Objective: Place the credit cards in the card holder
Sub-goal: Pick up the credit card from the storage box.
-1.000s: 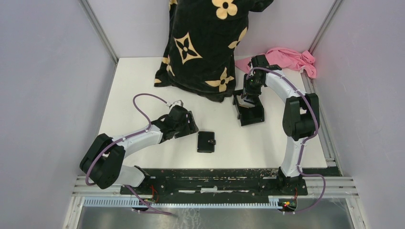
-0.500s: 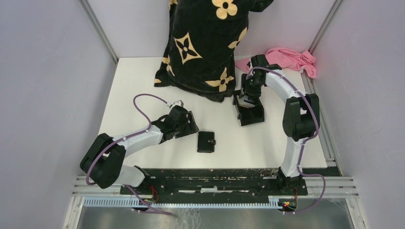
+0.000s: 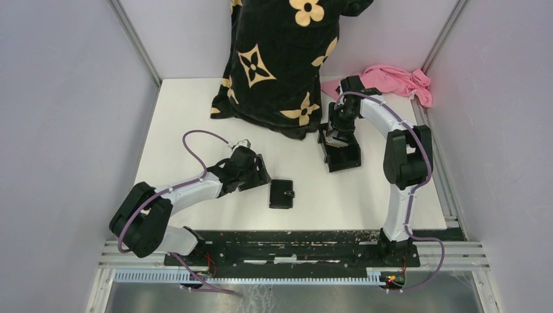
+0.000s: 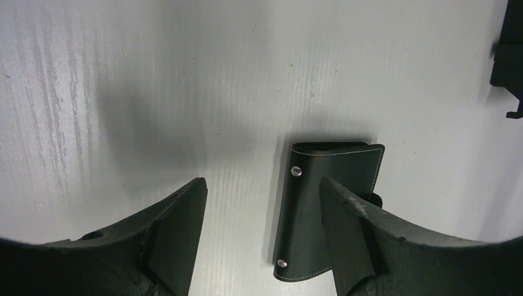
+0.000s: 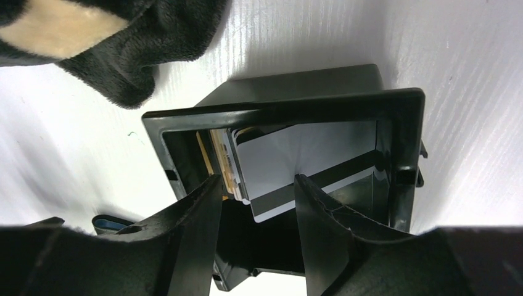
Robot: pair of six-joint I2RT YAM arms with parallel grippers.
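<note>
Claws both spread apart: left claw [image 4: 262,182] low beside the card holder [image 3: 282,193], right claw [image 5: 258,180] down over the tray [image 5: 277,105].
Big black flowered blanket [image 3: 280,59] hangs over the far side of the white bench [image 3: 182,117], with a pink cloth [image 3: 398,81] bunched in the far right corner. The black tray sits right by the blanket's hem. The card holder lies shut and flat near the front middle, well apart from the tray, partly hidden behind one left finger. A grey card [image 5: 302,157] leans inside the tray, its lower corner showing between the right fingers; can't tell if they touch it.
</note>
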